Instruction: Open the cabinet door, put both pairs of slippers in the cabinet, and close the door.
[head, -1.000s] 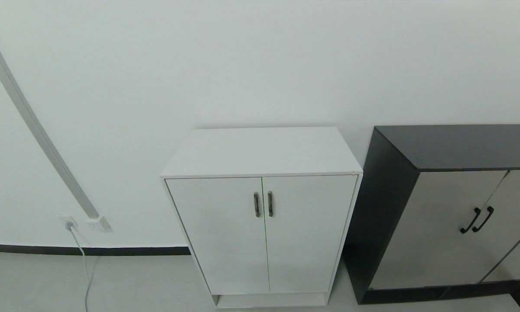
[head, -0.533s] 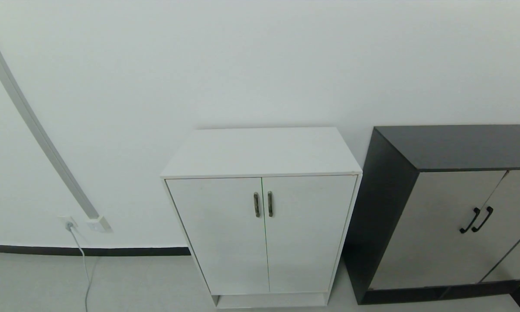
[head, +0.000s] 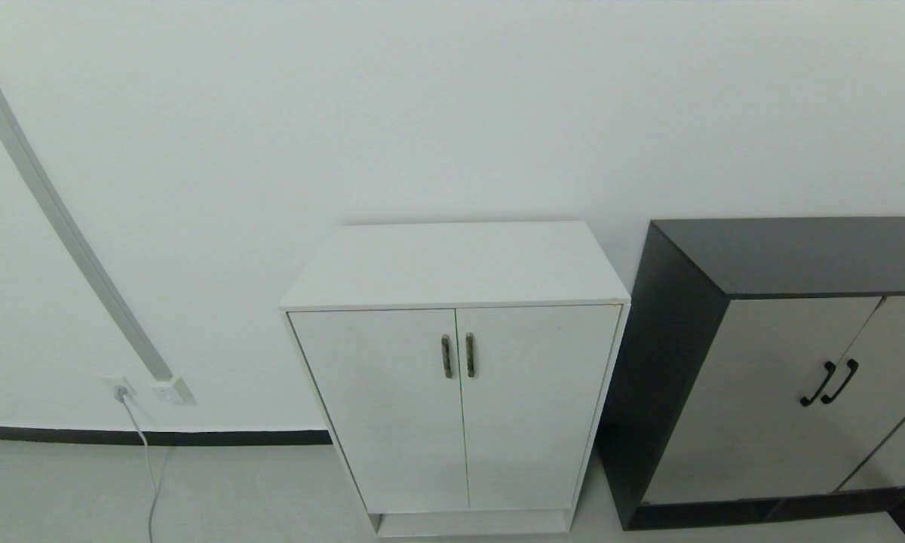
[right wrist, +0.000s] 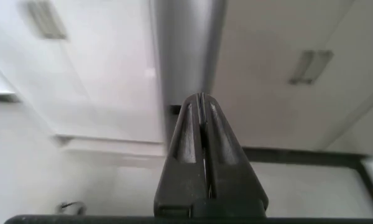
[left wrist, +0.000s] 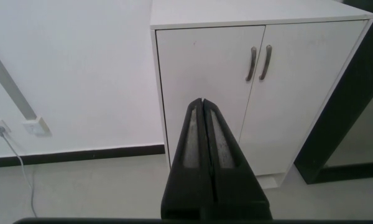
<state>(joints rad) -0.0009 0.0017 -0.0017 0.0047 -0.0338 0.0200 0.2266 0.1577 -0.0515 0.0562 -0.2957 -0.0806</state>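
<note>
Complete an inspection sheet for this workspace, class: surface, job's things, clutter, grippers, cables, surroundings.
Surface: grey floor.
Job's things: white cabinet, both doors shut, two handles side by side at the middle.
Clutter: nothing seen.
Grippers: left gripper fingers shut, apart from the white cabinet; right gripper fingers shut, holding nothing.
Cables: grey cable plugged into a wall socket, hanging to the floor.
Surroundings: white wall; black cabinet on the white one's right; slanted grey conduit.
</note>
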